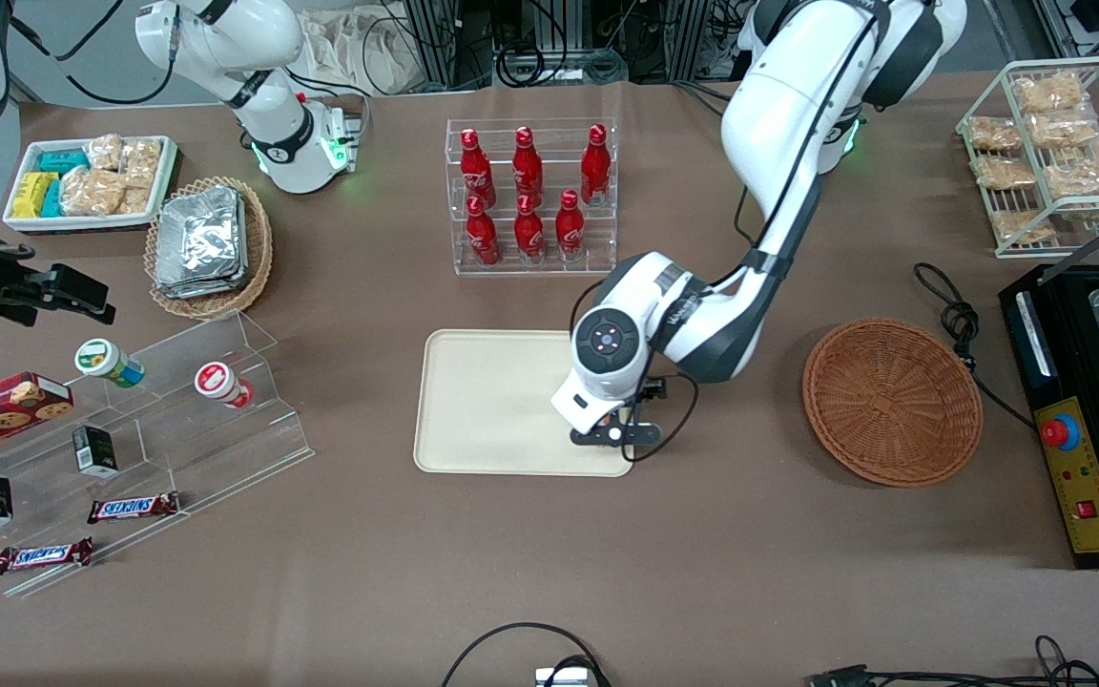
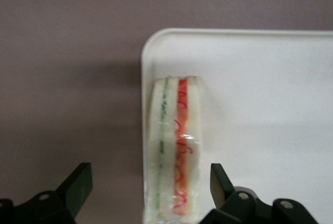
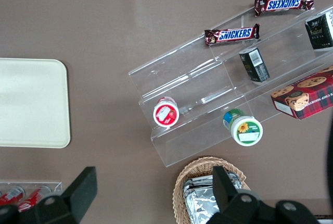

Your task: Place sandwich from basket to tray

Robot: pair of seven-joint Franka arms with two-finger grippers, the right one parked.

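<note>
Fingers: black gripper (image 2: 145,187) fingers spread wide, clear of the wrapper on both sides.
Sandwich: clear-wrapped triangular pale-bread sandwich (image 2: 174,151) stands on edge between them, at the rim corner of the cream rectangular tray (image 2: 260,78).
Gripper, front view: lower centre, above the tray's corner.
Basket: round reddish-brown wicker basket (image 1: 891,401), mid-right, holds nothing.
Risk: sandwich may topple off the rim, being narrow and upright at the very edge.

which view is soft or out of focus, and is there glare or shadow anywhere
Left wrist view: the sandwich between the open claw is slightly blurred, and the tray looks washed-out white. Front view: sharp, with glare on the foil packets and soft shadow beside the basket.
</note>
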